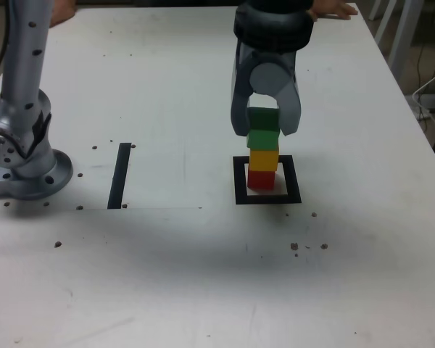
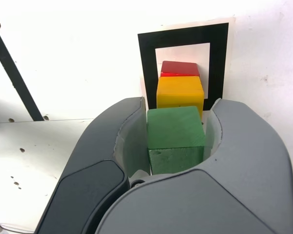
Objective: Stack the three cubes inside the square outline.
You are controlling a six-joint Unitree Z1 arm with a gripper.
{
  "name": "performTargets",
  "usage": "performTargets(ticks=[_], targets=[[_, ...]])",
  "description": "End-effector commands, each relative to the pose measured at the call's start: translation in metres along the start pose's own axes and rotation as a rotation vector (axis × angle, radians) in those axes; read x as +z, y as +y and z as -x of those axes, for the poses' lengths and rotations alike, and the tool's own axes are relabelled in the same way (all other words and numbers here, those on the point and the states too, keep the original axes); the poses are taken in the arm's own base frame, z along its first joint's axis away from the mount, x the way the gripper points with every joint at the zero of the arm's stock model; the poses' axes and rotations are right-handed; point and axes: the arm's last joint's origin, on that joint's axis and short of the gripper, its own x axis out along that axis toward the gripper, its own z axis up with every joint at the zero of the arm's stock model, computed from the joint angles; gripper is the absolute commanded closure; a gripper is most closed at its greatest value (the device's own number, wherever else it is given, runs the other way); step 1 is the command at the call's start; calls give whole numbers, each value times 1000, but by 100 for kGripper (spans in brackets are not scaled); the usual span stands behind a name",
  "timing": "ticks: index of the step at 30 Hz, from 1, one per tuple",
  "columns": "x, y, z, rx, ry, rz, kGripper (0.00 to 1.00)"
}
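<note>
Stack: red cube (image 1: 260, 179) at the bottom, inside the square outline (image 1: 239, 181); yellow cube (image 1: 264, 159) on it; green cube (image 1: 262, 130) on top, slightly askew to the one below.
Outline: flat on the tabletop (image 1: 203, 275); its white centre shows around the red cube, which sits toward the far side in the wrist view.
Fingers: the gripper (image 1: 265, 123) has a finger on either side of the green cube; in the wrist view one finger (image 2: 132, 141) looks to touch it, a thin gap shows at the other, so whether it is gripped I cannot tell.
Arm: comes down from above the outline, gripper pointing down; the base (image 1: 29, 170) stands well apart, to the exterior view's left of the outline.
Open room: bare tabletop all round the outline; a black strip (image 1: 119, 175) lies between the outline and the base.
Edges: the tabletop's edge on the exterior view's right runs well clear of the outline; a hand (image 1: 333, 9) rests at the far edge beyond it.
</note>
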Motion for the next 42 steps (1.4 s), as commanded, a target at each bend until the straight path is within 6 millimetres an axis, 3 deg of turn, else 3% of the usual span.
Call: performTargets(ticks=[1, 6, 9, 19, 24, 42], targets=[[1, 1, -2, -1, 0, 0, 77], [0, 1, -1, 0, -2, 2, 76], [-1, 1, -1, -2, -1, -1, 71], [-2, 2, 0, -8, -3, -34, 20], [-3, 2, 2, -6, -14, -35, 2], [-13, 3, 10, 7, -6, -34, 1]])
